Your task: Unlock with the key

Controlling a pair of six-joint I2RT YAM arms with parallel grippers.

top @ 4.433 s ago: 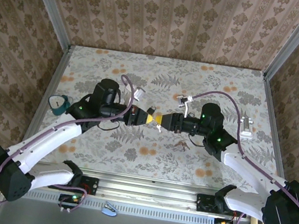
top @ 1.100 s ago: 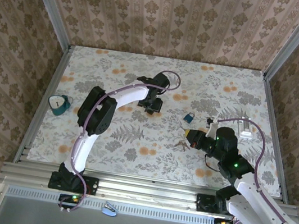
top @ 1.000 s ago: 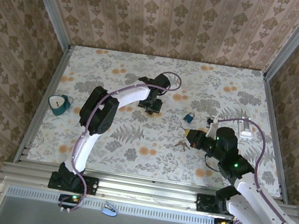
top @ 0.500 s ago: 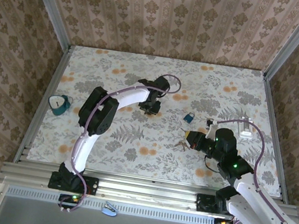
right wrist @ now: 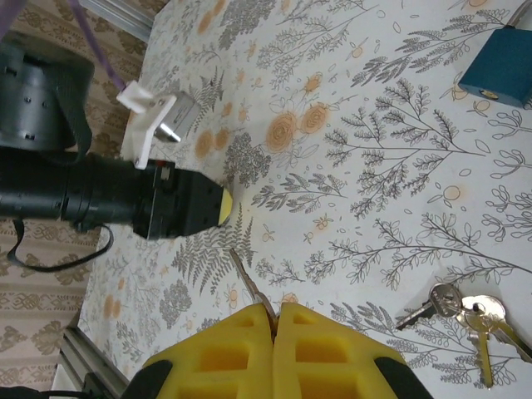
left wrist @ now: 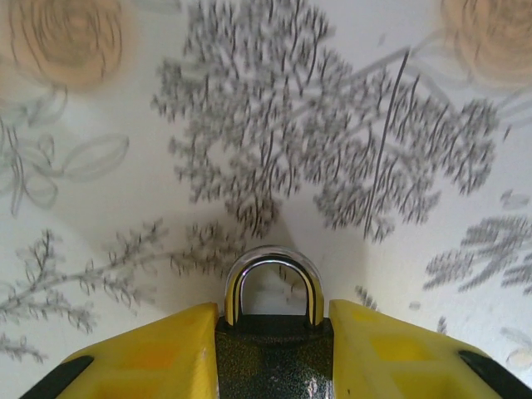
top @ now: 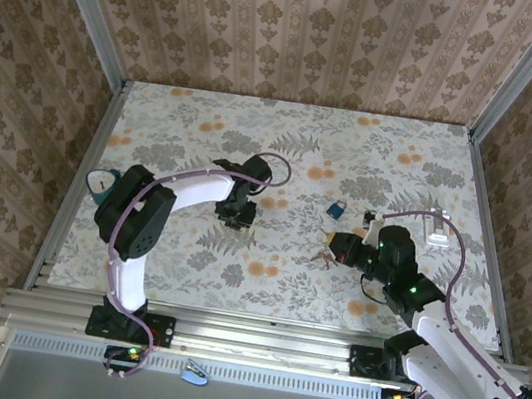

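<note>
Your right pincer (right wrist: 274, 312) is pinched fully closed on a key (right wrist: 248, 281) — the blade pokes out past the yellow pads (right wrist: 224, 349), tilted up to the left. Your left pincer (left wrist: 274, 314) is clamped narrow on a dark padlock (left wrist: 274, 359). Its pads (left wrist: 166, 349) touch both sides of the body, and the silver shackle (left wrist: 272, 259) points away from the wrist, toward the tabletop (top: 262, 285).

I'd say you're at the bring-them-together step. Both pieces are in hand, but key and lock are well apart: the left one is mid-tabletop and the right one is over on its own side.

The next move calls for lining the blade up with the keyhole, and I can't tell which way that hole faces. With the shackle out front it may sit back between the pads — so you may need to regrip or turn the wrist first.

Ignore the blue padlock (top: 336, 209) and the loose keys (top: 319, 260) lying just beside your right pincer.
</note>
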